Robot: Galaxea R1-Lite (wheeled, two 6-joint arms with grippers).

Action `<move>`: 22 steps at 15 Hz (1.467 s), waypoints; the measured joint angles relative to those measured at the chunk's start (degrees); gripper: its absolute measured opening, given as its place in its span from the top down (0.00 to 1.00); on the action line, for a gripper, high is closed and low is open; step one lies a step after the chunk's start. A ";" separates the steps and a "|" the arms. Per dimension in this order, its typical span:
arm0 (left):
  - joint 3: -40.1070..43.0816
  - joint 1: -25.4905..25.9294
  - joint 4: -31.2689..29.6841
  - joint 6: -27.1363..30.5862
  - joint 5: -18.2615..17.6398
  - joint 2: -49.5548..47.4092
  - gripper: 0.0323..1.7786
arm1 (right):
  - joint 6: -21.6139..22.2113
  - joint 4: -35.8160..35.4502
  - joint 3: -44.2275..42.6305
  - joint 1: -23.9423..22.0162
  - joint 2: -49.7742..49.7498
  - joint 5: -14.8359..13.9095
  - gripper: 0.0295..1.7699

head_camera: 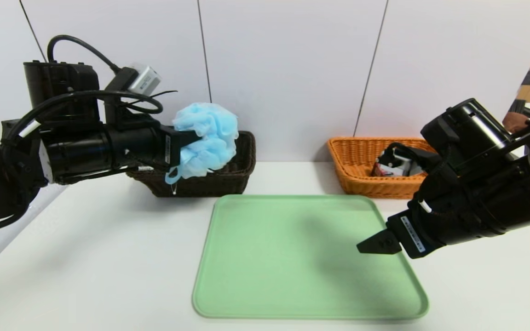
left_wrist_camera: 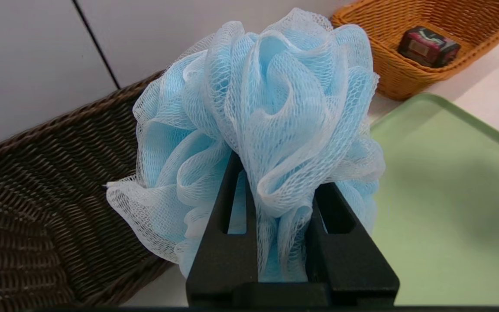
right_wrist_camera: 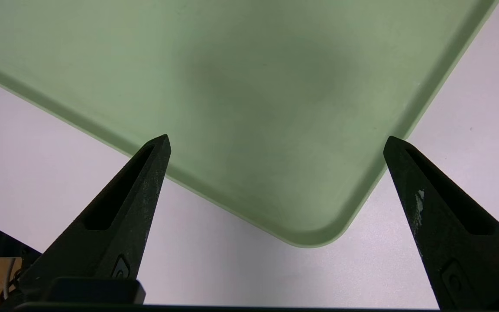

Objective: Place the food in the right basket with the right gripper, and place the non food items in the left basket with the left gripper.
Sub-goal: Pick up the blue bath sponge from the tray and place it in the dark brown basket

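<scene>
Head view, left fingers gripping blue puff (frilly), right fingers open, orange basket holding box

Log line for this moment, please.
left gripper: gripping light-blue mesh bath puff by dark-brown wicker basket | right gripper: open, above green tray

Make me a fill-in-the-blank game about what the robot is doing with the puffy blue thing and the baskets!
1. The left hand grips a puffy mesh sponge coloured light ____.
2. The basket on the robot's left is dark ____.
3. The small box lies inside the ____ basket.
4. The tray is coloured ____.

Missing words: blue; brown; orange; green.
</scene>
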 joint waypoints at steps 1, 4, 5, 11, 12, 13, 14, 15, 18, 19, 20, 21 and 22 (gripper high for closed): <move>-1.10 1.18 0.59 0.00 -0.01 0.77 0.84 | -0.02 0.00 0.00 0.00 0.01 0.00 0.04; -5.02 4.35 4.25 0.09 -0.01 3.06 0.84 | 0.00 0.09 0.02 0.00 0.04 0.00 0.04; -6.39 5.23 5.07 0.11 -0.04 3.83 0.84 | -0.02 0.09 0.07 0.00 0.04 -0.02 0.04; -13.15 7.74 7.47 -2.88 4.68 10.67 0.84 | 0.06 0.11 0.62 0.00 0.09 0.01 0.04; -14.64 7.80 7.53 -4.67 5.60 12.15 0.84 | 0.06 0.11 0.95 0.00 0.04 0.00 0.04; -16.12 7.85 7.50 -6.14 6.53 13.76 0.84 | 0.09 0.09 1.27 0.00 0.00 0.00 0.04; -17.16 7.88 7.42 -7.00 7.16 15.25 0.84 | 0.15 0.16 1.68 -0.02 -0.10 -0.07 0.04; -18.01 7.88 7.36 -7.44 7.44 16.63 0.84 | 0.23 0.09 1.93 -0.06 -0.18 -0.13 0.04; -19.41 7.88 7.31 -8.37 7.49 19.76 0.84 | 0.26 0.11 2.36 -0.11 -0.24 -0.09 0.04; -19.65 7.88 7.53 -8.40 7.41 20.37 0.84 | 0.26 0.09 2.43 -0.09 -0.27 -0.09 0.04; -19.79 7.88 7.64 -8.42 7.41 20.98 0.84 | 0.23 0.07 2.43 -0.09 -0.27 -0.09 0.04; -19.87 7.85 7.72 -8.34 7.44 21.59 0.84 | 0.26 0.07 2.43 -0.09 -0.24 -0.11 0.04; -19.90 7.88 7.80 -8.27 7.46 22.19 0.84 | 0.23 0.07 2.45 -0.09 -0.22 -0.11 0.04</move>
